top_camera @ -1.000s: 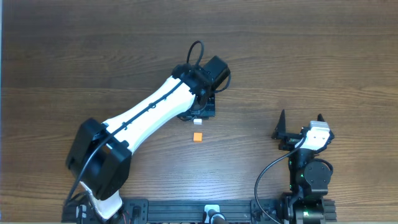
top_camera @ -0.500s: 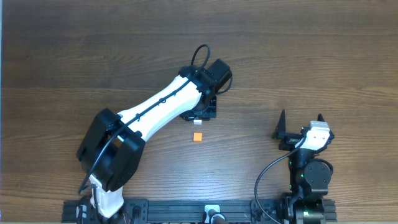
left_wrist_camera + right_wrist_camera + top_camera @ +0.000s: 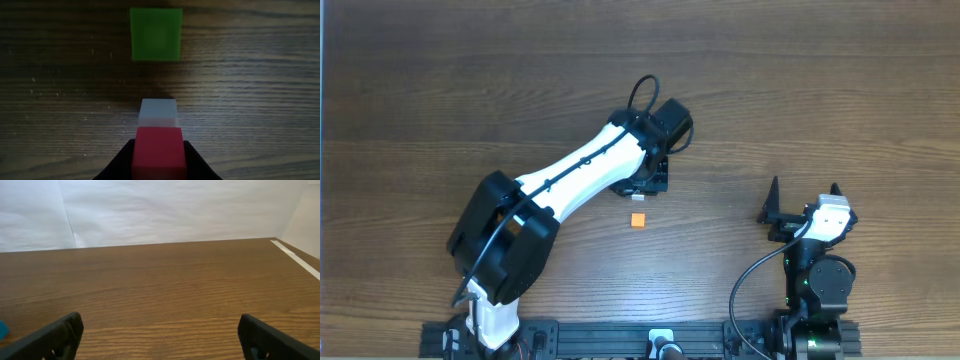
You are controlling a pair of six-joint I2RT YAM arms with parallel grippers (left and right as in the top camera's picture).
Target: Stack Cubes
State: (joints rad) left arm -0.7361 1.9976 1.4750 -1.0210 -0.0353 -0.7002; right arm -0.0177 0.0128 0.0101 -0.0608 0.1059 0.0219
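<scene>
Red cube (image 3: 158, 150) is clamped between the left fingers (image 3: 121, 164) and, from the wrist camera, meets the near edge of the white cube (image 3: 158, 111). Whether it already rests on the white cube or hangs just above it cannot be told.

The main risk is probably a bad release. If the red cube sits off-centre over the white cube when the fingers part, it could tip and tumble onto the desk (image 3: 260, 100). Coming down too hard or at a slant could instead shove the white cube along the smooth wood, since nothing braces it. The fingers reach below the red cube's sides, so opening or lifting away carelessly might clip the white cube and topple the pair.

The green cube (image 3: 156, 34) lies beyond the white cube with a gap between them, and a sliding white cube could nudge it. The orange cube (image 3: 638, 221) lies on the other side of the white cube, toward the arm bases, and looks safe for now.

The right fingers (image 3: 60, 332) stand wide apart, well away from the white cube, holding nothing and threatening nothing.
</scene>
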